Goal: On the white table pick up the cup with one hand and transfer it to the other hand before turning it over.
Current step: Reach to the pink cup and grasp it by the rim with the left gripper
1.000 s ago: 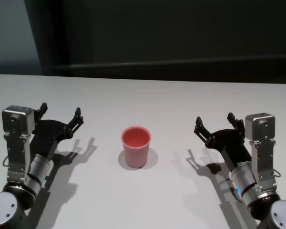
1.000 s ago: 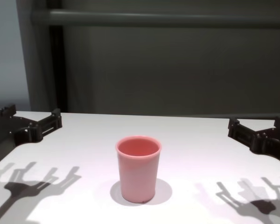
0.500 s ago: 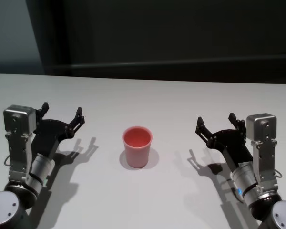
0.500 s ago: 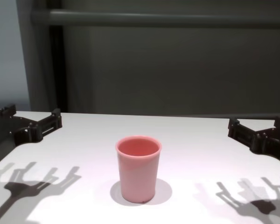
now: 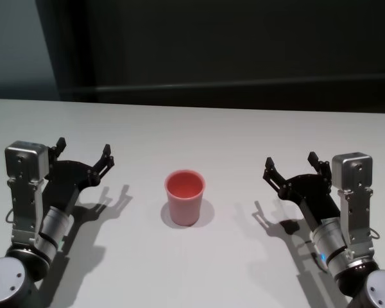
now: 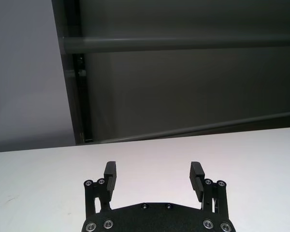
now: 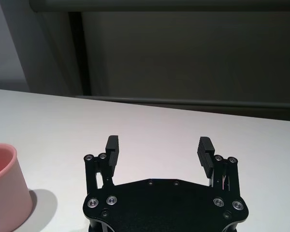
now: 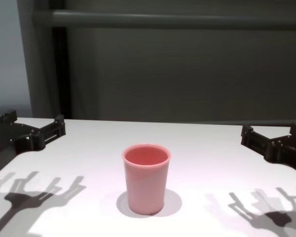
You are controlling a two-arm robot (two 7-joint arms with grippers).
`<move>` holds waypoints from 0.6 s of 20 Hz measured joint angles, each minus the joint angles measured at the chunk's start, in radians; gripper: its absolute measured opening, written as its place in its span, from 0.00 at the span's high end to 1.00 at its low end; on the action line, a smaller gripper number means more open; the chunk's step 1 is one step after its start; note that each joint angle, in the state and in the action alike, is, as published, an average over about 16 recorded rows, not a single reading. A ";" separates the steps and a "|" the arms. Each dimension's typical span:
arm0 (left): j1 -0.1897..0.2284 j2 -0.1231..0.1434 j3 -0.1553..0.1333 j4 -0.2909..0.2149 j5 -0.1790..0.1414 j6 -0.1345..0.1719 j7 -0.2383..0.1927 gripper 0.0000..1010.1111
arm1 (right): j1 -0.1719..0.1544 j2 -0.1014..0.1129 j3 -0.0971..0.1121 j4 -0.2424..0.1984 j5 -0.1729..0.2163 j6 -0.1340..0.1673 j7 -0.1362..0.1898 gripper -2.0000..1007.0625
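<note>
The salmon-pink cup (image 5: 184, 197) (image 8: 146, 177) stands upright, mouth up, in the middle of the white table (image 5: 199, 135). A slice of its rim also shows in the right wrist view as the cup (image 7: 2, 181). My left gripper (image 5: 83, 151) (image 6: 154, 176) hovers open and empty over the table, well to the cup's left. Well to the cup's right, my right gripper (image 5: 290, 163) (image 7: 159, 147) hangs open and empty too. Neither touches the cup.
A dark wall with a horizontal rail (image 8: 163, 19) runs behind the table's far edge (image 5: 192, 106). Nothing else stands on the tabletop.
</note>
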 joint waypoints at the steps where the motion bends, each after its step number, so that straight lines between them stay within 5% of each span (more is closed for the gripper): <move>1: 0.000 0.000 0.000 0.000 0.000 0.000 -0.002 0.01 | 0.000 0.000 0.000 0.000 0.000 0.000 0.000 0.00; 12: -0.023 0.022 -0.003 0.008 0.013 -0.008 -0.074 0.01 | 0.000 0.000 0.000 0.000 0.000 0.000 0.000 0.00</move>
